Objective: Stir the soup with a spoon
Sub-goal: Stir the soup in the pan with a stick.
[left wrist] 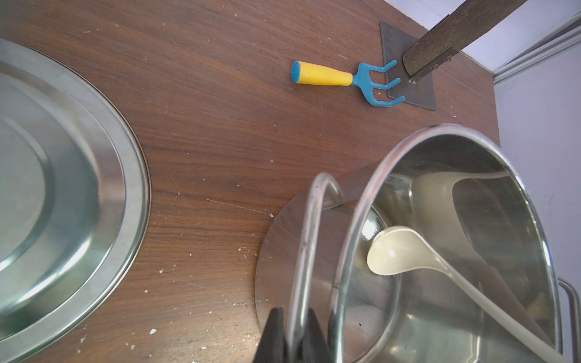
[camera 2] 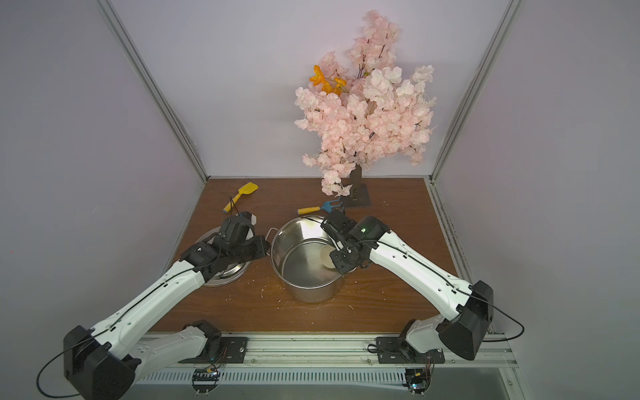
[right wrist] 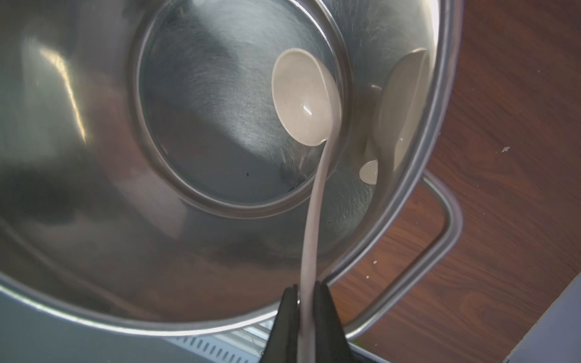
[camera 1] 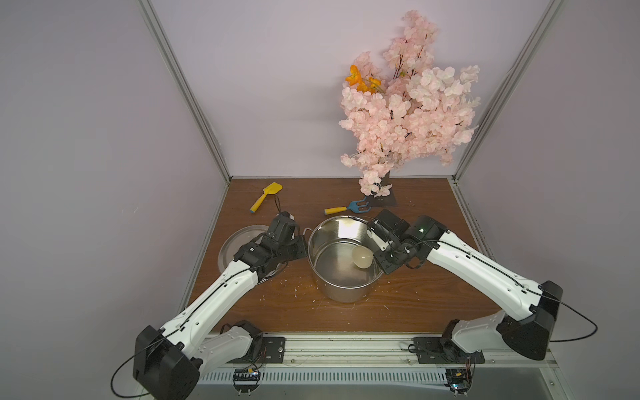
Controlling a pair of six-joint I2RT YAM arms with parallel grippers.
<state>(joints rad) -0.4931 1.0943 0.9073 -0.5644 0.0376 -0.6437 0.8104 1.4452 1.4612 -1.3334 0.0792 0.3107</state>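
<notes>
On the counter point(camera 1: 415, 304) one pot point(camera 1: 343, 294) is counted, with one lid point(camera 1: 235, 242) beside it and one shovel point(camera 1: 266, 196) and one rake point(camera 1: 346, 207) beyond it. Inside the pot, one spoon point(camera 1: 363, 258) is held near the wall on the right arm's side. Bowl down, hollow toward the pot's centre, long axis steeply tilted, handle up over the rim. Right gripper point(right wrist: 306, 301) jaws are clamped on that handle. The left gripper point(left wrist: 290, 333) jaws are clenched on the pot's loop handle point(left wrist: 305, 239).
</notes>
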